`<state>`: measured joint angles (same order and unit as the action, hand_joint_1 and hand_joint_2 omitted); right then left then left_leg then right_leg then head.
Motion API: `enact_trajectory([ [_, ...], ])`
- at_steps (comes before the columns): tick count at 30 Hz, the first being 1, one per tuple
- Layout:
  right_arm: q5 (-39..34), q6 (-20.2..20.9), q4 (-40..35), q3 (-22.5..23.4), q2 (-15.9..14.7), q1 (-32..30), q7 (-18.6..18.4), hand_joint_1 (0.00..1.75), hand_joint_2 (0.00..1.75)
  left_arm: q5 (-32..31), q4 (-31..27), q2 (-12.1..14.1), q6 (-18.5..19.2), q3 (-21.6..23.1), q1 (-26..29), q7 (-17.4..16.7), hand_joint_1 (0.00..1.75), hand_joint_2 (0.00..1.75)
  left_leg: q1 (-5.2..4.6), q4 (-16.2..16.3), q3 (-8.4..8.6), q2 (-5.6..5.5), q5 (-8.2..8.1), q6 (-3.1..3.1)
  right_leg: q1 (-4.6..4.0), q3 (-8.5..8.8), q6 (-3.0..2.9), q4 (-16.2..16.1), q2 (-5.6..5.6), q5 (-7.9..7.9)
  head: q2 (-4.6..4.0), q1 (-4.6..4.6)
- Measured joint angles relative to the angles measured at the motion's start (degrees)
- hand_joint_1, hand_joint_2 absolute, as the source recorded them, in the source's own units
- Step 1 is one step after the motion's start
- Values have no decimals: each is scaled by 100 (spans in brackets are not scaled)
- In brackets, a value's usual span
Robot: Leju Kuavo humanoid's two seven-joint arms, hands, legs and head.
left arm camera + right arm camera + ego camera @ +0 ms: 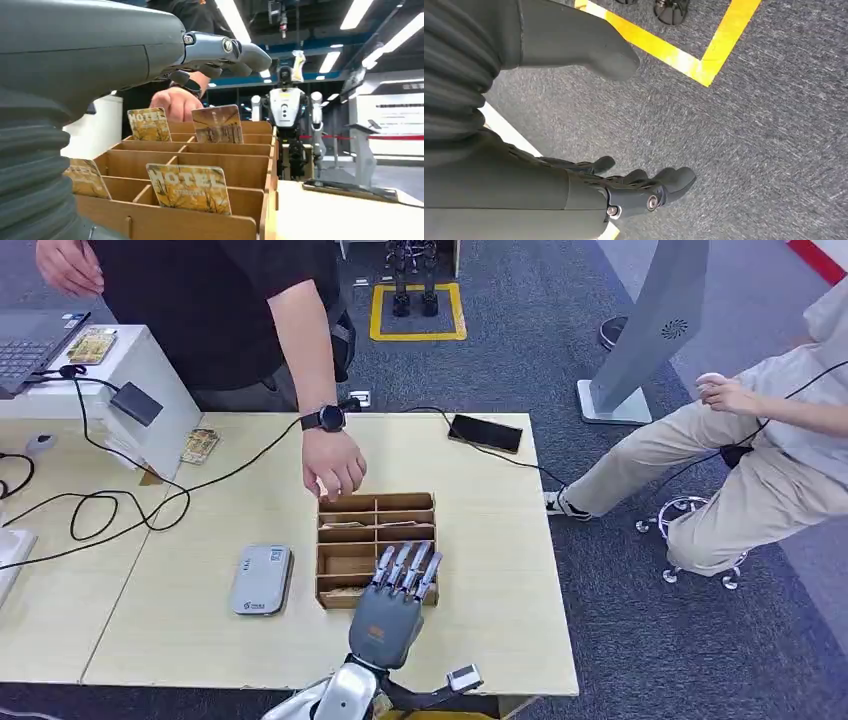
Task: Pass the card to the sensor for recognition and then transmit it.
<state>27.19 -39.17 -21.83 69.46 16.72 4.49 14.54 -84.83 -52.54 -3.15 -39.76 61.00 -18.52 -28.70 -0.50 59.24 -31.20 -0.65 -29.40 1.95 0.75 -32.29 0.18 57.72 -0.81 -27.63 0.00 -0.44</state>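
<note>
Left wrist view: card (190,188) yellowish, "HOTEL" printed; left hand (220,52) empty, fingers extended.

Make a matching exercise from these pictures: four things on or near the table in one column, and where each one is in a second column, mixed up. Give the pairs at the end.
Things
1. phone
2. card reader
3. left hand
4. person's hand

Places
A. at the far edge of the card box
B. on the table, left of the card box
C. over the near right part of the card box
D. at the table's far right, on a cable

Pairs: 1-D, 2-B, 3-C, 4-A
</note>
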Motion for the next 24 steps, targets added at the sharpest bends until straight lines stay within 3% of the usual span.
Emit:
enact_trajectory([
  [12,33,31,66,-9,-22,17,50,0,175,0,511,-186,0,-7,-153,111,0,175,0,0,-1,-1,0,0,0,0,0,0,0,0,0,0],
  [13,33,31,72,-9,-24,18,50,0,175,0,535,-190,0,-7,-159,109,154,175,0,0,-1,-1,0,0,0,0,0,0,0,0,0,-2],
  [14,33,31,74,-9,-26,18,50,0,175,0,551,-195,0,-7,-162,109,175,175,0,0,-1,0,0,0,0,0,0,0,0,0,0,0],
  [24,42,28,111,-15,-35,24,46,0,175,0,797,-334,0,-382,-167,183,175,175,0,0,-1,-1,0,0,0,0,0,0,0,0,0,-2],
])
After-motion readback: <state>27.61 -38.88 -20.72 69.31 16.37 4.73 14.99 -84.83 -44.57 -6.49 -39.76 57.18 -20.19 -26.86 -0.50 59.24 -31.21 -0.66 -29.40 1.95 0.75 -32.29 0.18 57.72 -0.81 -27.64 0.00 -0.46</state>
